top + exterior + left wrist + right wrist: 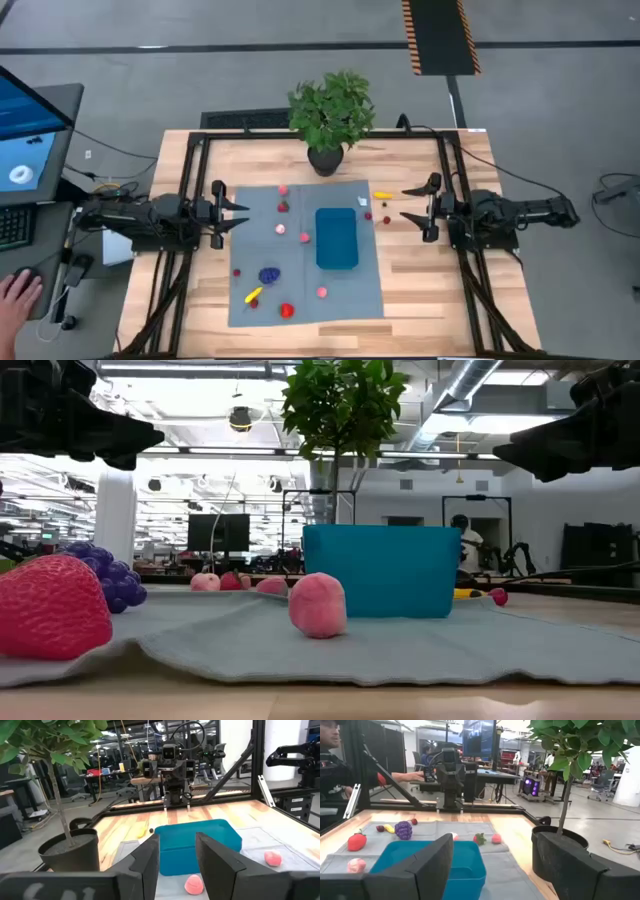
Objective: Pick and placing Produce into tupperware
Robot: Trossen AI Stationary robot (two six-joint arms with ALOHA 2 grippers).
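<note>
High view: blue tupperware (337,238) sits on the grey-blue mat (305,295), long axis running away from the potted plant (331,112), which stands just past the mat's far edge. Tupperware looks empty in the right wrist view (451,865). Produce is all outside it: purple grape cluster (269,274), yellow piece (253,295) and red strawberry (287,310) on the mat on the left-arm side of the tupperware, toward the near edge; a pink piece (321,292) near the tupperware's near end; another pink piece (304,237) just beside its left-arm side; a few small red and pink bits (283,207) farther out on that side toward the plant. On the right-arm side of the tupperware, a yellow piece (384,196) lies on bare wood off the mat, with small red bits (385,219) near it. Left gripper (243,215) hovers at the mat's edge, well apart from the tupperware, fingers (147,862) parted narrowly with nothing between them. Right gripper (407,203) hovers on the opposite side of the tupperware, over wood beside the yellow piece, fingers (432,865) spread wide and empty. Low view: strawberry (52,606) and grapes (108,574) in the foreground, pink piece (318,604) in front of the tupperware (380,570), both arms above the table. A person's hand (18,296) rests at the desk, off the table, well apart from the tupperware.
</note>
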